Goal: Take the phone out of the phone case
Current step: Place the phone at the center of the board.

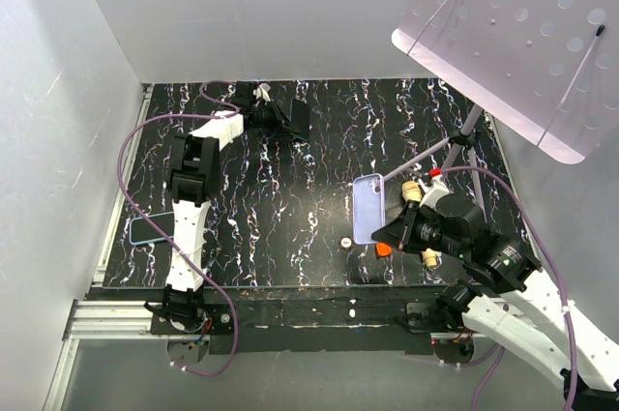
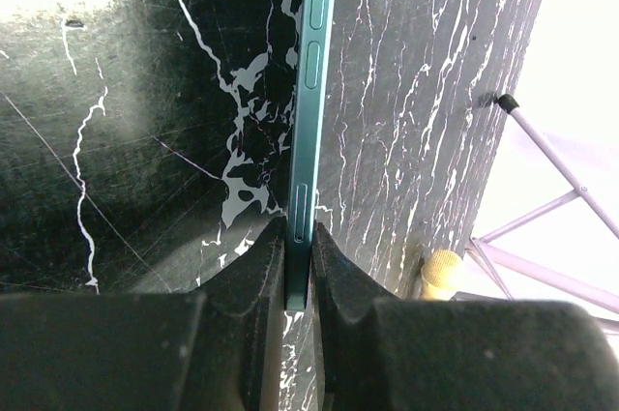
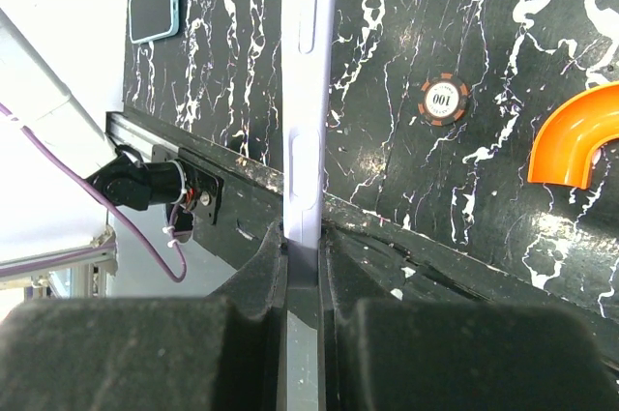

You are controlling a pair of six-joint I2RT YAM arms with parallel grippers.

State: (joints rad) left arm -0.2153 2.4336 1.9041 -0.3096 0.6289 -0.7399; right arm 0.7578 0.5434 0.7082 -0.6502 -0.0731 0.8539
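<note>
On the marbled table (image 1: 290, 237), front right: lilac case (image 1: 368, 208), gripped edge-on by right pincer (image 3: 303, 237). At the far back: phone (image 2: 311, 92), squeezed in left pincer (image 2: 296, 237), teal edge plain only from that wrist. At left, flat: second phone (image 1: 152, 228). Near the case: chip (image 3: 444, 100).

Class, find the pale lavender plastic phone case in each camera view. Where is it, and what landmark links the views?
Top external: pale lavender plastic phone case right of centre, at the tip of the right hand.
Left wrist: not in it.
Right wrist: the case runs edge-on up the middle, pinched by that hand.
Shared landmark: the black white-veined tabletop, in all three views.
</note>
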